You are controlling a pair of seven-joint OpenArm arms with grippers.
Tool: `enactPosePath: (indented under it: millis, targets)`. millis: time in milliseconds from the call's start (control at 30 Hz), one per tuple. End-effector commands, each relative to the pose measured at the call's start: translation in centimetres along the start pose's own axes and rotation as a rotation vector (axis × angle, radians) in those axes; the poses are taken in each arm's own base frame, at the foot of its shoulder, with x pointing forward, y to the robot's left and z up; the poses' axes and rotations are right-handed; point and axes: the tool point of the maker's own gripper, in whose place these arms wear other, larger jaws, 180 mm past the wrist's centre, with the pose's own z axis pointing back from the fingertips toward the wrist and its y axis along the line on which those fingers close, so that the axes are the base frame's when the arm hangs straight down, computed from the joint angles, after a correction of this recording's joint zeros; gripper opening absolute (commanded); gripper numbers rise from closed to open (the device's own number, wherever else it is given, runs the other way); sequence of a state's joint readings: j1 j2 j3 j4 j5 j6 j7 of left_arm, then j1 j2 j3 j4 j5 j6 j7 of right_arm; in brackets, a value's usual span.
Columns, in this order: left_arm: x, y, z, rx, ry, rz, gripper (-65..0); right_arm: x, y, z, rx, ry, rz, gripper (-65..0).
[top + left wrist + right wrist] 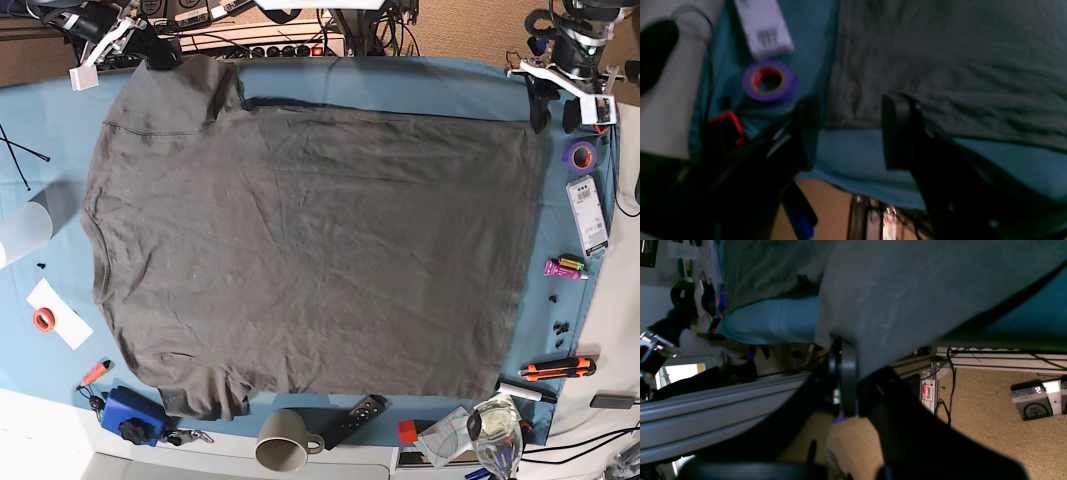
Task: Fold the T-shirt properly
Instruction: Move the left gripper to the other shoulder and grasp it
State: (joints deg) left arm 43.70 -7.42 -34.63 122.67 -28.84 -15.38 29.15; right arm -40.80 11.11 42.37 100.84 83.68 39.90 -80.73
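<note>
On the blue-draped surface (400,78), the right hand (843,373) grips the T-shirt (310,250) while the left hand (848,133) gapes empty, best re-gripping the hem squarely.

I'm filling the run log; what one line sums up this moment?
T-shirt: flat on blue cloth | right gripper: jaws shut on T-shirt sleeve | left gripper: jaws open over hem corner, holding nothing

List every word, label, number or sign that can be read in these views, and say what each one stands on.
White device beside the purple tape roll: dark print, too blurred to read.
Red-and-white label on the frame under the table: handwriting, too small to read.
Grey box on the floor: a round emblem and a lit display, unreadable.
T-shirt: no print visible.
</note>
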Motion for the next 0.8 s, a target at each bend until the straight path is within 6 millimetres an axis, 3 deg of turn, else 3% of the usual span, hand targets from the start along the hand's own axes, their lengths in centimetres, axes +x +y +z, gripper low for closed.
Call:
enactPosePath:
  millis: [0,767]
  targets:
    - [0.8,0.2,0.0,0.004,-0.027,-0.003,-34.9,0.7,0.3,0.5,0.005,-0.023,0.016,-65.0]
    - [-4.8,1.7,-6.7,-0.06,0.084,0.253,-34.9,0.8,0.2,0.6,0.003,-0.021,0.02,-65.0]
